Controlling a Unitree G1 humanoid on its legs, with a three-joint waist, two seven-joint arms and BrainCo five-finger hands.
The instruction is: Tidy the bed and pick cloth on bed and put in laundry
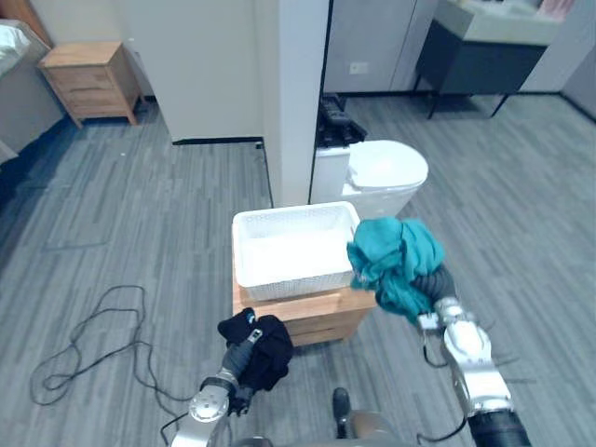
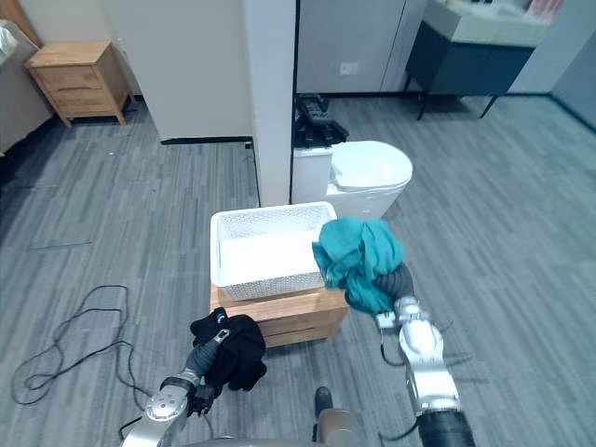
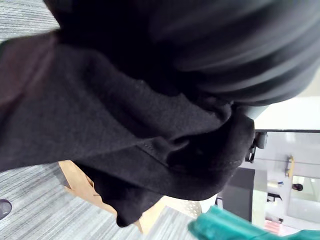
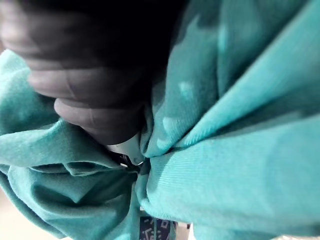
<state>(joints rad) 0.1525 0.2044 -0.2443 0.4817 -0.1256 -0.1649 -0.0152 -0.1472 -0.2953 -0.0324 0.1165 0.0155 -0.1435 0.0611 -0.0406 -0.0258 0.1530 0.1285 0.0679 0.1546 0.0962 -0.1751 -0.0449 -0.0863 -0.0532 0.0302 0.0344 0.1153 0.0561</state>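
Left eye view, basket: white laundry basket (image 1: 291,272) on a low wooden stand (image 1: 321,315), in the middle of the grey plank floor (image 1: 140,214).
Left eye view, teal cloth (image 1: 396,256): bunched up, raised at the basket's right rim and overlapping its right front corner; contact with the rim cannot be told.
Left eye view, right hand (image 1: 436,281): buried in the teal cloth up to the wrist cover; closed on it.
Left eye view, black cloth (image 1: 268,352): draped in a lump, held low and clear of the floor, before the stand's left front corner.
Left eye view, left hand (image 1: 243,347): wrapped in the black cloth; closed on it.
Left eye view, surroundings: white toilet (image 1: 384,172) just behind the basket; wooden nightstand (image 1: 91,79) well apart, far left.
Right eye view: same layout, teal cloth over the basket's right front corner, black cloth below the stand's left end.
Left wrist view: black cloth in thick folds against the left hand; stand edge and a corner of teal cloth beyond.
Right wrist view: teal cloth folded close round the right hand, which holds it.
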